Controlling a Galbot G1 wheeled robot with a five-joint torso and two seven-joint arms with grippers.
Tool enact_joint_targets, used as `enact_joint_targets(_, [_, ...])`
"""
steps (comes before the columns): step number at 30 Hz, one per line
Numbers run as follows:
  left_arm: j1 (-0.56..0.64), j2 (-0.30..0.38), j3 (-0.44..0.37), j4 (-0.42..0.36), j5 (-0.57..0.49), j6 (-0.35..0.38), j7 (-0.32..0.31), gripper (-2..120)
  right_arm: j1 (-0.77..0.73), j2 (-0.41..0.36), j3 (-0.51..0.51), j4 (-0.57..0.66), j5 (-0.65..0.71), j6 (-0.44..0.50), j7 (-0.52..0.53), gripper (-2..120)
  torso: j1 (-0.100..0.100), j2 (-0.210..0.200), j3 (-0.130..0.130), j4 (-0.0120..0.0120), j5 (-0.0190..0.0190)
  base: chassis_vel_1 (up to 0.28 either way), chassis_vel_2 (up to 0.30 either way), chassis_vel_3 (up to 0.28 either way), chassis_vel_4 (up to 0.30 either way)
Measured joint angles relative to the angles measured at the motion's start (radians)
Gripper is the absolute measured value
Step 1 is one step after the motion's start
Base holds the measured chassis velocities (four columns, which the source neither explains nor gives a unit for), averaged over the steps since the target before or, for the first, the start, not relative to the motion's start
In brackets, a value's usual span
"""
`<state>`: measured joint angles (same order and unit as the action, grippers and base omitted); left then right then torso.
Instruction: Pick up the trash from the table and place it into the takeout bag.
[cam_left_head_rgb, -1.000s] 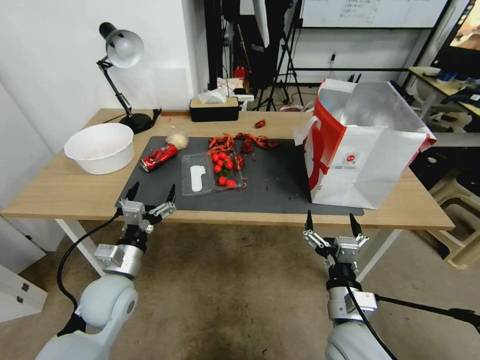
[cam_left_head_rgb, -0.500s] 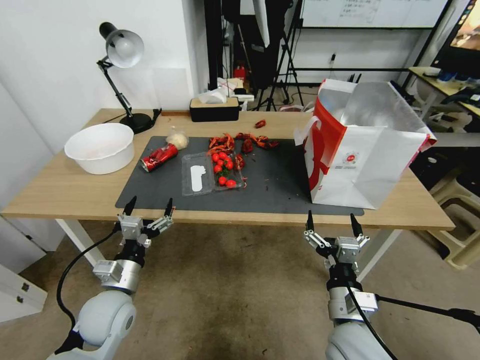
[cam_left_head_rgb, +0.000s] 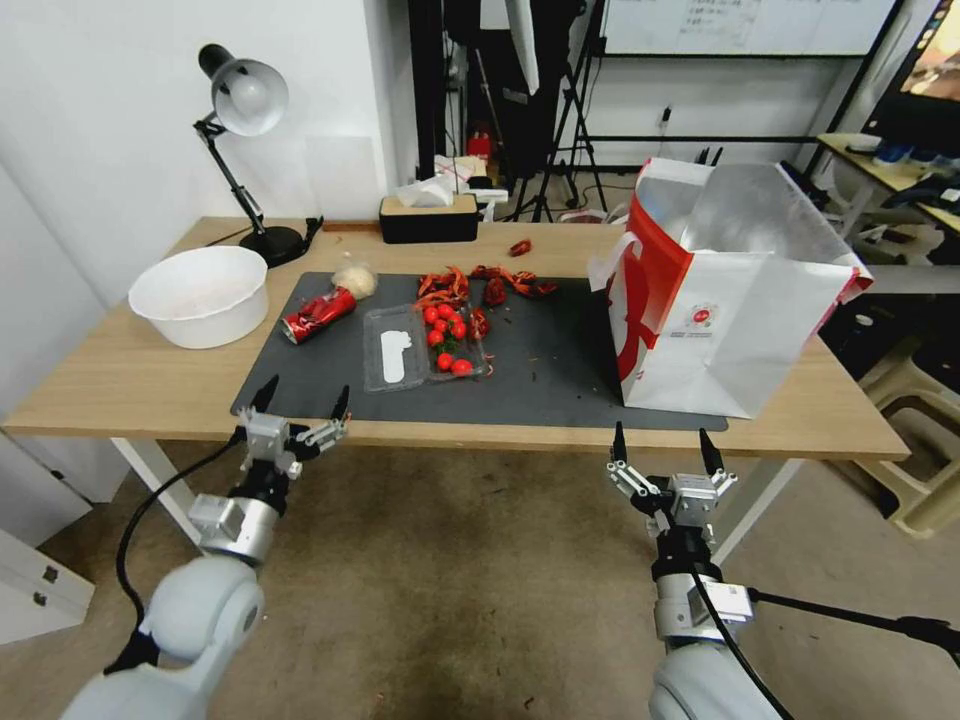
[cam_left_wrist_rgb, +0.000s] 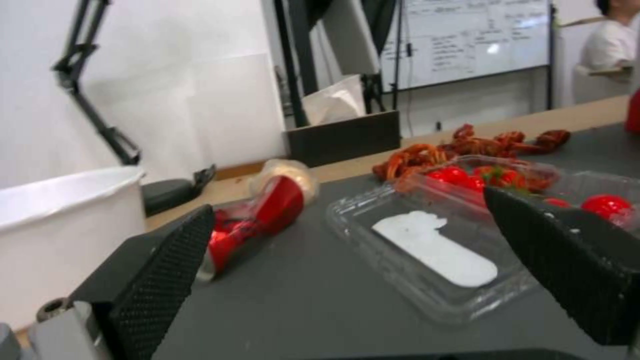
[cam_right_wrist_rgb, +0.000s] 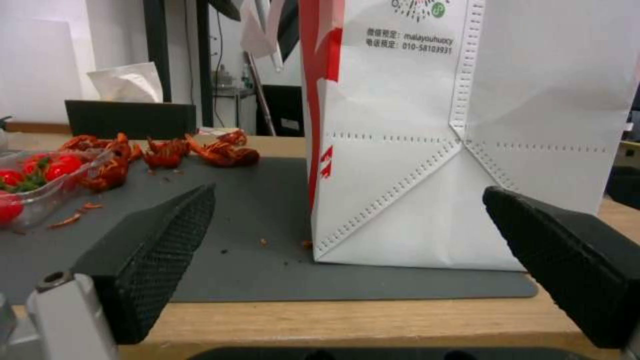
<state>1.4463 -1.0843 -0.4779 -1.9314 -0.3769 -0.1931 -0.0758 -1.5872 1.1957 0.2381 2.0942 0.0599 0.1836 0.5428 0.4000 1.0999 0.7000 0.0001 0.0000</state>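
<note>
Nearest the robot, the left gripper (cam_left_head_rgb: 297, 404) hung just off the near edge of the table (cam_left_head_rgb: 120, 385), at the mat's (cam_left_head_rgb: 330, 375) near left corner, its jaws spread wide and holding nothing; in the left wrist view the can showed beyond its left fingertip and the clear tray between the two. The right gripper (cam_left_head_rgb: 662, 446) waited off the same edge, in front of the bag (cam_left_head_rgb: 735, 310), equally wide open and empty. Farther in on the mat, left of the tomato tray (cam_left_head_rgb: 425, 345), lay the can (cam_left_head_rgb: 318, 314) on its side, with the paper ball (cam_left_head_rgb: 355, 279) touching its far end. The can was probably light, thin-walled and already dented, so it should take a firm pinch across its middle, though its round glossy skin might roll or slip. The ball looked soft and nearly weightless, best taken across its bulk with the jaws closing well in. Beyond the tray, red shell scraps (cam_left_head_rgb: 480, 285) were strewn along the mat's far edge, brittle and awkward to pinch. The bag stood upright at the mat's right end, mouth open, well apart from the can.
</note>
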Motion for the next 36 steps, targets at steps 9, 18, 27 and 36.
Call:
enact_joint_targets(9, [-0.156, 0.147, 0.056, 0.064, -0.071, 0.055, 0.071, 100, 0.016, -0.006, -0.005, -0.005, 0.004, 0.000, 0.000, 100, 0.000, 0.000, 0.000, 0.0000, -0.0001, 0.000, 0.000, 0.000, 0.000])
enact_joint_targets(18, [-0.403, 0.325, 0.136, 0.181, -0.233, 0.155, 0.164, 100, 0.032, -0.010, -0.014, -0.014, 0.008, -0.002, -0.001, 100, 0.000, 0.000, 0.000, -0.0002, -0.0002, 0.000, 0.000, 0.000, 0.000])
enact_joint_targets(27, [-0.780, 0.477, 0.389, 0.410, -0.337, 0.354, 0.468, 100, 0.045, -0.005, -0.022, -0.019, 0.008, -0.005, -0.004, 100, 0.000, 0.000, 0.000, 0.0003, 0.0000, 0.000, 0.000, 0.000, 0.000])
enact_joint_targets(36, [-1.068, 0.445, 0.624, 0.606, -0.262, 0.455, 0.580, 100, 0.043, 0.000, -0.018, -0.018, 0.008, -0.006, -0.004, 100, 0.000, 0.000, 0.000, 0.0000, -0.0003, 0.000, 0.000, 0.000, 0.000])
